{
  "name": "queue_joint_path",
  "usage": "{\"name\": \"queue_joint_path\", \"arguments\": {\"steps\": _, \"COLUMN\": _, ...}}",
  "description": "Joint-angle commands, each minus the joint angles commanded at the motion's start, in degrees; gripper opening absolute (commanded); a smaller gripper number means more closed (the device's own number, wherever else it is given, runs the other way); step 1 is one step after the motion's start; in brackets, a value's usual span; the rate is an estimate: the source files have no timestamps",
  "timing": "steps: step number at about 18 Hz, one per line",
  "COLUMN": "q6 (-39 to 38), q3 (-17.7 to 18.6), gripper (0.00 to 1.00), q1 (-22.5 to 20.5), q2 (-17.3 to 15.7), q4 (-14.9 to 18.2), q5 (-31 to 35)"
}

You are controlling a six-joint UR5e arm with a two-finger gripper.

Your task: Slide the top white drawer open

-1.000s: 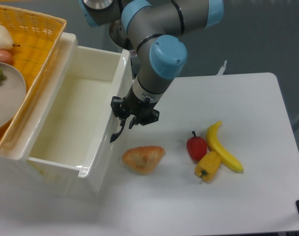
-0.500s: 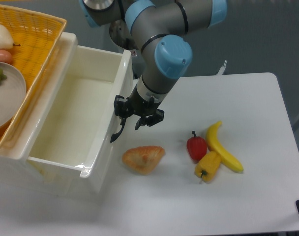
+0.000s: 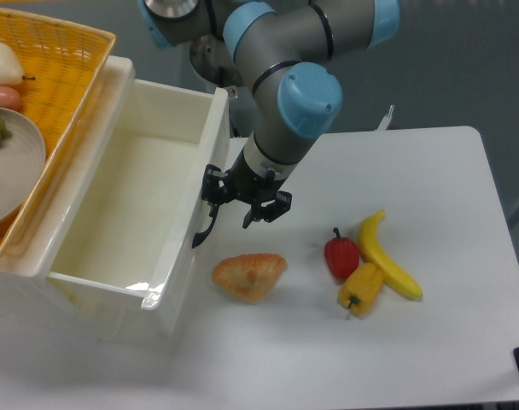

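Camera view from above: the claw (image 3: 244,207) hangs just in front of the top white drawer (image 3: 127,213), right beside its curved black handle (image 3: 205,227). Its dark fingers (image 3: 258,213) stand a little apart with nothing between them, and whether one of them touches the handle cannot be told from here. Above the claw rises the grey arm (image 3: 281,111) with its blue joint caps.

The drawer is pulled far out from the cabinet at the left side of the surface (image 3: 413,342). It is a deep, glossy, cream-white box with thick walls, and its inside is bare.

On the cabinet top at the upper left stands one yellow woven basket (image 3: 67,60). Inside it lies one grey plate (image 3: 16,166), along with a pale rounded fruit (image 3: 2,61), a reddish one (image 3: 3,98) and a small dark item at the frame edge, too cut off to name.

On the surface to the right of the drawer lie four pieces of food: one croissant (image 3: 249,275) near the drawer front, one red pepper (image 3: 341,254), one yellow pepper (image 3: 360,288) touching it, and one banana (image 3: 384,253) just beside both peppers.
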State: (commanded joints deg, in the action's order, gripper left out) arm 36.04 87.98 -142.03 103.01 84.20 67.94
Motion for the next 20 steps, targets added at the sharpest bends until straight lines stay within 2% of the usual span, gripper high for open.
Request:
{"name": "queue_joint_path", "arguments": {"steps": 3, "q6": 0.1, "q3": -1.6, "gripper": 1.00, "q1": -1.8, "q2": 0.0, "q4": -0.1, "q5": 0.1}}
{"name": "queue_joint_path", "arguments": {"steps": 5, "q6": 1.2, "q3": -2.0, "gripper": 1.00, "q1": -3.3, "q2": -0.1, "q4": -0.5, "q5": 0.1}}
{"name": "queue_joint_path", "arguments": {"steps": 7, "q6": 3.2, "q3": -1.5, "gripper": 1.00, "q1": -5.1, "q2": -0.1, "q4": -3.2, "q5": 0.4}}
{"name": "queue_joint_path", "arguments": {"steps": 9, "q6": 5.5, "q3": -1.5, "gripper": 1.00, "q1": -6.5, "q2": -0.1, "q4": -4.5, "q5": 1.5}}
{"name": "queue_joint_path", "arguments": {"steps": 13, "q6": 14.2, "q3": -1.3, "gripper": 1.00, "q1": -7.5, "q2": 1.7, "q4": -7.2, "q5": 12.3}}
{"name": "queue_joint_path", "arguments": {"steps": 16, "q6": 16.7, "q3": -1.3, "gripper": 1.00, "q1": -9.5, "q2": 3.0, "q4": -8.1, "q5": 15.2}}
{"name": "queue_joint_path", "arguments": {"steps": 18, "q6": 23.9, "q3": -1.3, "gripper": 1.00, "q1": -10.5, "q2": 3.1, "q4": -8.3, "q5": 16.9}}
{"name": "queue_joint_path", "arguments": {"steps": 20, "q6": 35.1, "q3": -1.3, "gripper": 1.00, "q1": -11.6, "q2": 3.3, "q4": -8.3, "q5": 17.8}}
